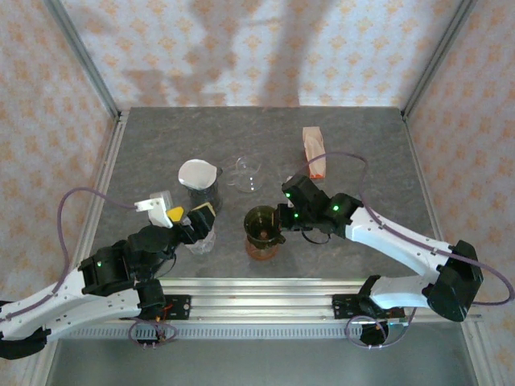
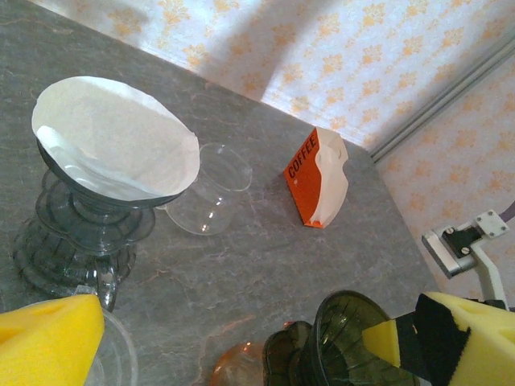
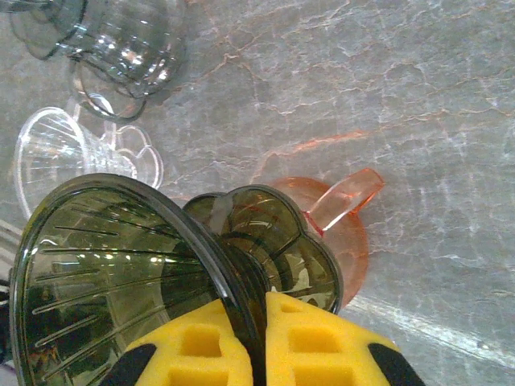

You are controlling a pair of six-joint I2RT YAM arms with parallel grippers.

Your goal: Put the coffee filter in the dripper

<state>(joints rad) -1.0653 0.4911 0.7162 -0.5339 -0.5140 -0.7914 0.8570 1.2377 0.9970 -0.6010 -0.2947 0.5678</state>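
Observation:
The white paper coffee filter [image 1: 198, 172] [image 2: 113, 135] sits opened out in a dark grey dripper [image 2: 84, 211] on a glass stand at centre left. An olive-green dripper [image 1: 261, 224] [image 3: 105, 265] [image 2: 354, 342] rests on a pink cup [image 1: 261, 248] [image 3: 348, 233]. My right gripper [image 1: 283, 217] [image 3: 259, 326] is shut on this dripper's rim, one yellow pad inside and one outside. My left gripper [image 1: 189, 214] [image 2: 233, 330] stands open in front of the filter, nothing between its fingers [image 2: 48, 342].
A clear glass cup [image 1: 245, 173] [image 2: 211, 189] stands upright behind the drippers. An orange coffee bag [image 1: 315, 151] [image 2: 315, 178] stands at the back right. A clear dripper [image 1: 199, 238] [image 3: 76, 157] sits below my left gripper. Metal frame posts line the table.

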